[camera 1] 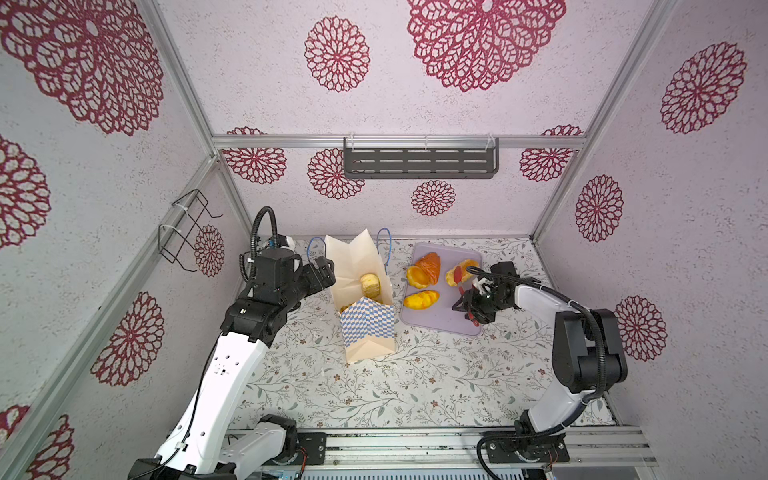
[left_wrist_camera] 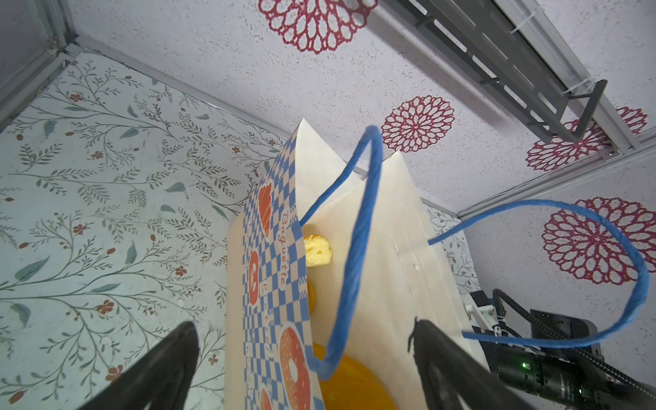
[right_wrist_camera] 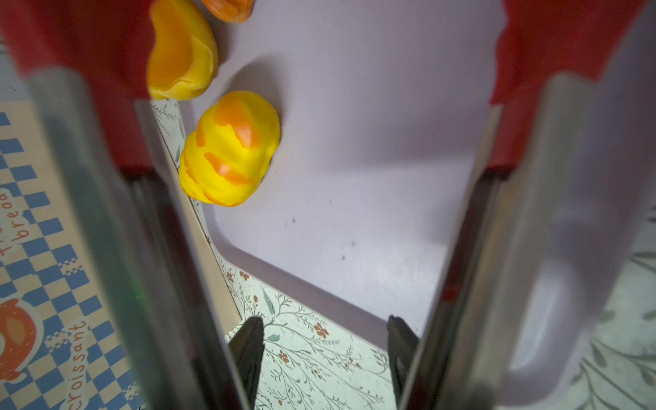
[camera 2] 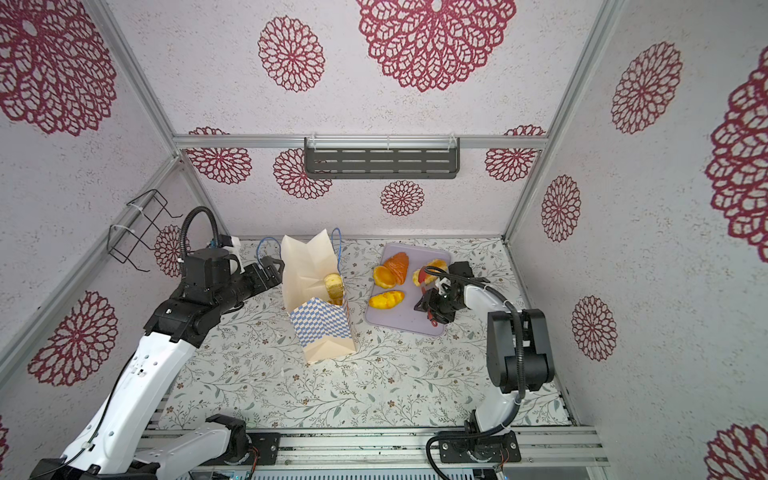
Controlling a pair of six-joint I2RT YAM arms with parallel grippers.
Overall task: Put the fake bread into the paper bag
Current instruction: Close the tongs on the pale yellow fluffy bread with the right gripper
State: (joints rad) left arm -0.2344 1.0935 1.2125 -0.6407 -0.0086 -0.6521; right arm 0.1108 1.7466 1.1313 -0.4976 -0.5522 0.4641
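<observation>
gripping a pair of red-tipped tongs (right_wrist_camera: 497,248), the right hand (camera 1: 468,305) hovers over the lilac tray (camera 1: 440,328) near the far right corner of the bench (camera 1: 374,395), tong tips apart and empty. four pieces of fake bread (camera 1: 428,268) lie there; a pale bun (camera 1: 370,284) already sits in the paper bag (camera 1: 368,328), standing mid-bench. the glossy yellow loaf (right_wrist_camera: 230,149) may squirt from the tips. the left hand (camera 1: 328,272) is spread wide at the bag's rim, possibly not touching it, so a knock could topple the bag, and the blue cord handle (left_wrist_camera: 358,248) could snag the tongs.
</observation>
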